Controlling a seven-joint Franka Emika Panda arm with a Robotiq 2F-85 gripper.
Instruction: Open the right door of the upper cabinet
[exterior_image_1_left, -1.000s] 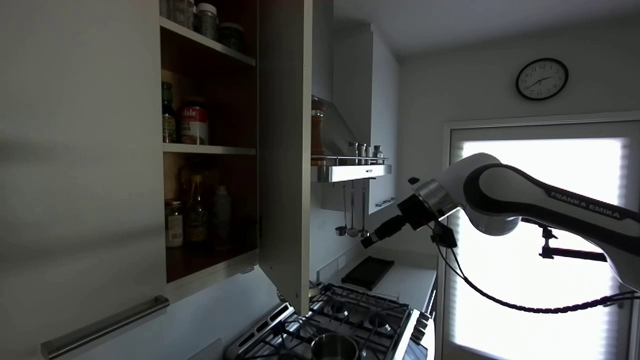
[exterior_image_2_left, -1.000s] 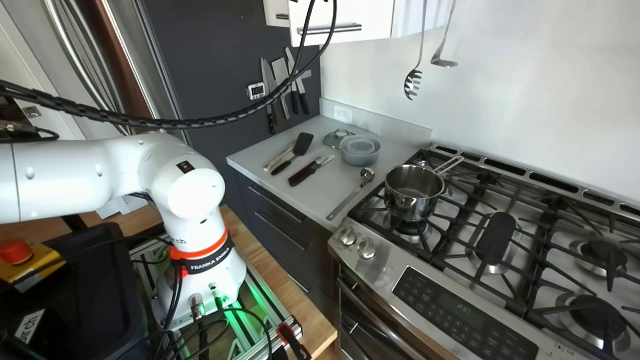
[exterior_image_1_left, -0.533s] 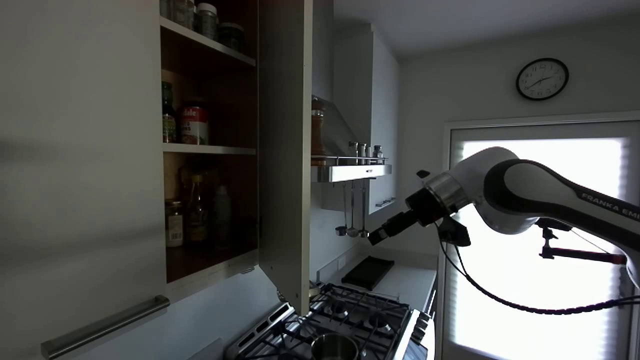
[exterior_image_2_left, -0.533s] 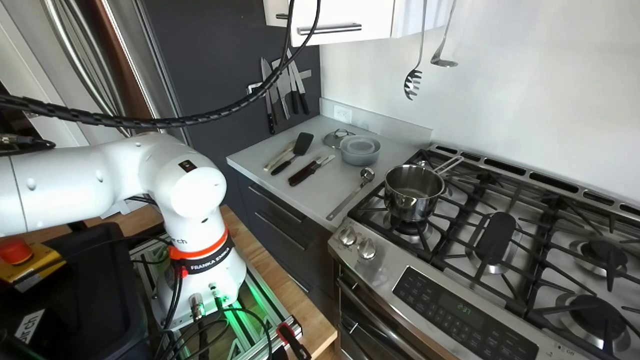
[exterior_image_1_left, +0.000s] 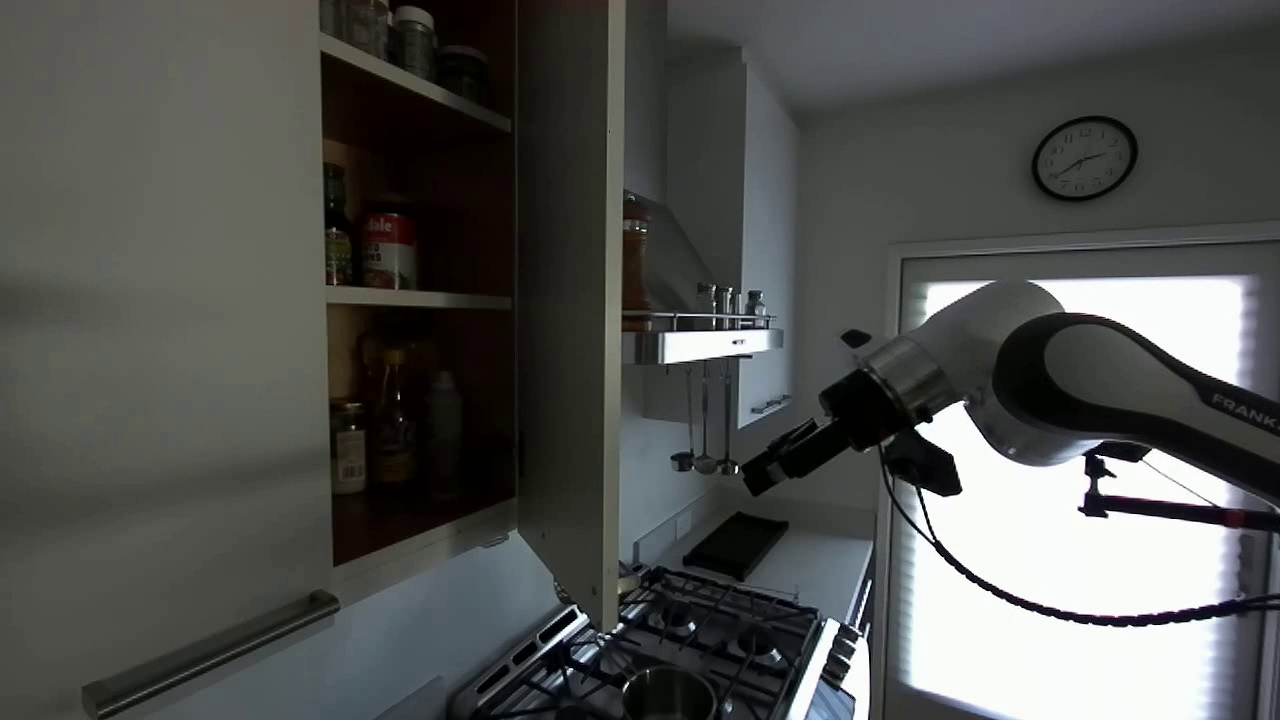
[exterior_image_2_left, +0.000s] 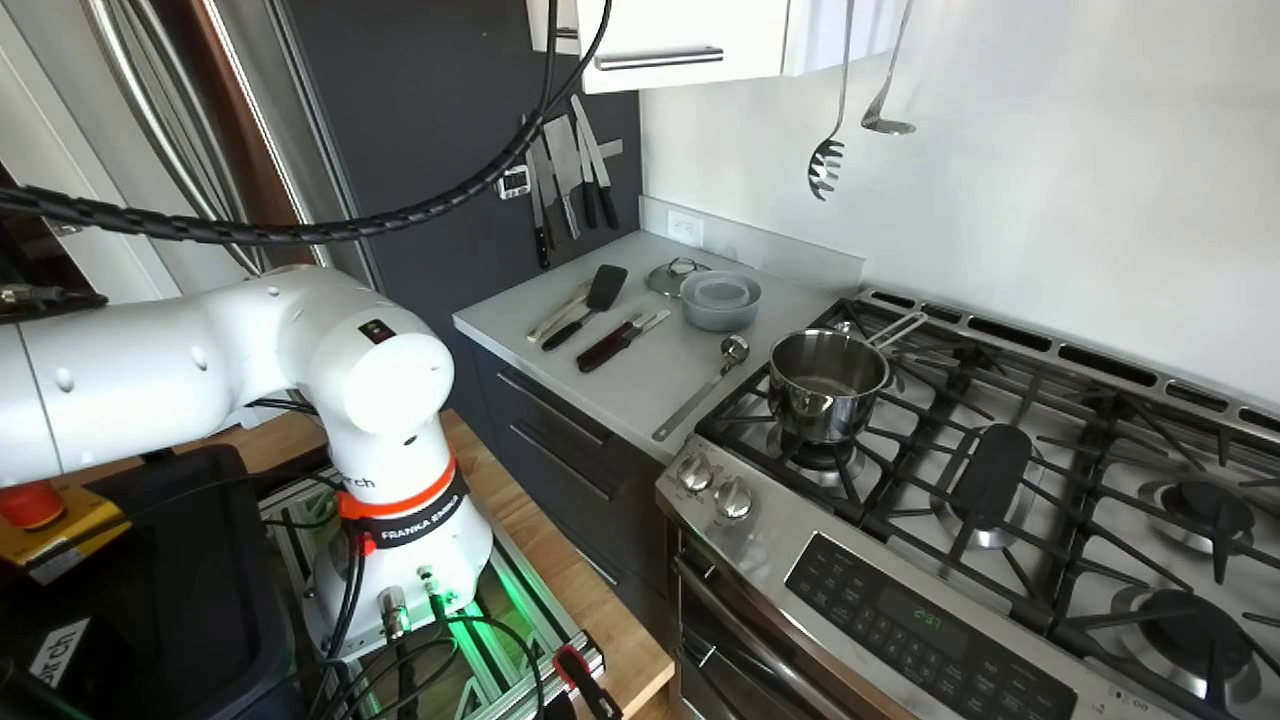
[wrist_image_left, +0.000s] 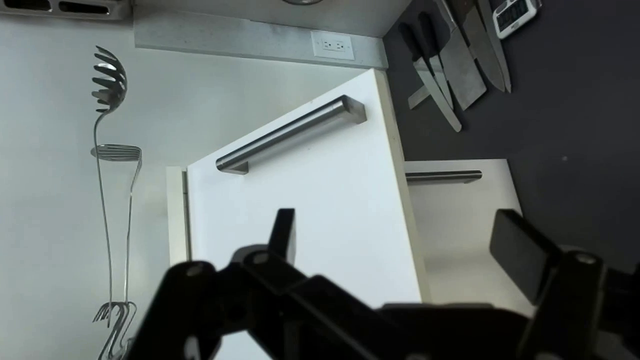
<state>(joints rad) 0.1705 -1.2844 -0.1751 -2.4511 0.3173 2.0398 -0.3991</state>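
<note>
The upper cabinet (exterior_image_1_left: 425, 545) stands open on its right side, showing shelves with jars, a can and bottles. Its right door (exterior_image_1_left: 565, 300) is swung outward, its inner face and edge showing; its handle is hidden there. The right door's pale front (exterior_image_2_left: 690, 25) and bar handle (exterior_image_2_left: 660, 58) show in an exterior view. In the wrist view the right door (wrist_image_left: 320, 200) and its handle (wrist_image_left: 290, 135) lie ahead of my gripper (wrist_image_left: 395, 225), which is open and empty. The closed left door (wrist_image_left: 460, 225) is beyond. In an exterior view my gripper (exterior_image_1_left: 763, 472) is apart from the door, toward the room.
Below are the stove (exterior_image_2_left: 1000, 560) with a pot (exterior_image_2_left: 830, 385) and a counter with utensils and a bowl (exterior_image_2_left: 720, 300). Ladles (wrist_image_left: 105, 200) hang beside the door under the hood (exterior_image_1_left: 700, 345). Knives (wrist_image_left: 445, 65) are on the dark side panel. The arm's cable (exterior_image_2_left: 400, 220) hangs in a loop.
The arm and gripper have drawn back, rightward in an exterior view, away from the door. A second finger has come into view on the gripper. The cable loop has shifted. The door has not moved.
</note>
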